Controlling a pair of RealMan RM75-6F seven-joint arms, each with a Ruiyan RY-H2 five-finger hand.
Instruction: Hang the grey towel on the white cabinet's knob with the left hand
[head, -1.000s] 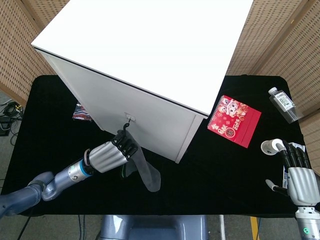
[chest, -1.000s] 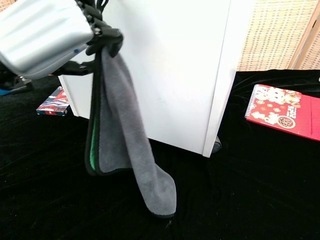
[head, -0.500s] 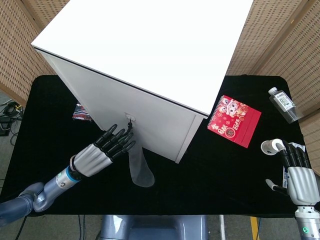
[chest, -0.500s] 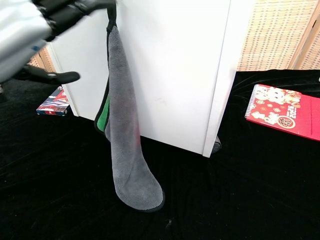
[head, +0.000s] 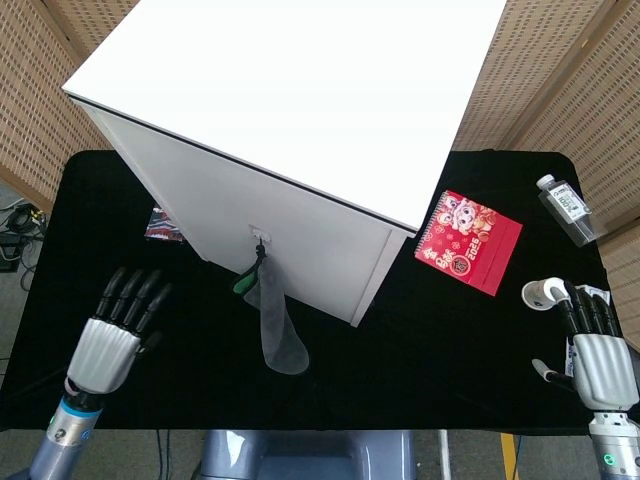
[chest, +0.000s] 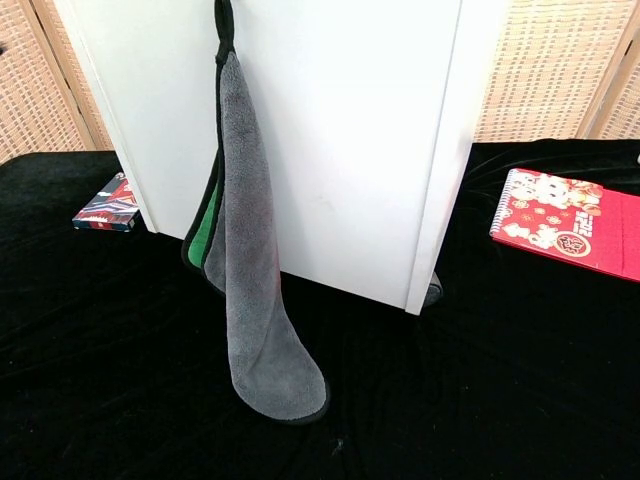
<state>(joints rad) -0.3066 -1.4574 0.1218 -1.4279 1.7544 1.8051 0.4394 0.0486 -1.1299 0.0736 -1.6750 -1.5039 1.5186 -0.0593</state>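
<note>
While the left hand (head: 108, 340) is held well above the black worktop (head: 420, 330) at the near left, released, fingers spread and holding nothing, it sits well apart from the grey towel (head: 277, 325). Grey towel: suspended by its dark loop from the knob (head: 261, 240) on the front face of the white cabinet (head: 300, 110); it hangs flat against the cabinet front, a green inner layer showing at its left edge, and its rounded lower end reaches down to the worktop in the chest view (chest: 262, 330). White cabinet: stands on the worktop, set at an angle, top face plain. Right hand (head: 595, 355): at the near right edge of the worktop, fingers extended and apart, grasping nothing. White ring-shaped object (head: 543, 293): just beside the right hand's fingertips. Red spiral notebook (head: 468, 241): flat on the worktop to the right of the cabinet, printed with cartoon figures. Clear bottle (head: 566, 209): lying on its side near the far right edge. Small printed packet (head: 162, 227): on the worktop at the cabinet's left corner, partly hidden by it.
</note>
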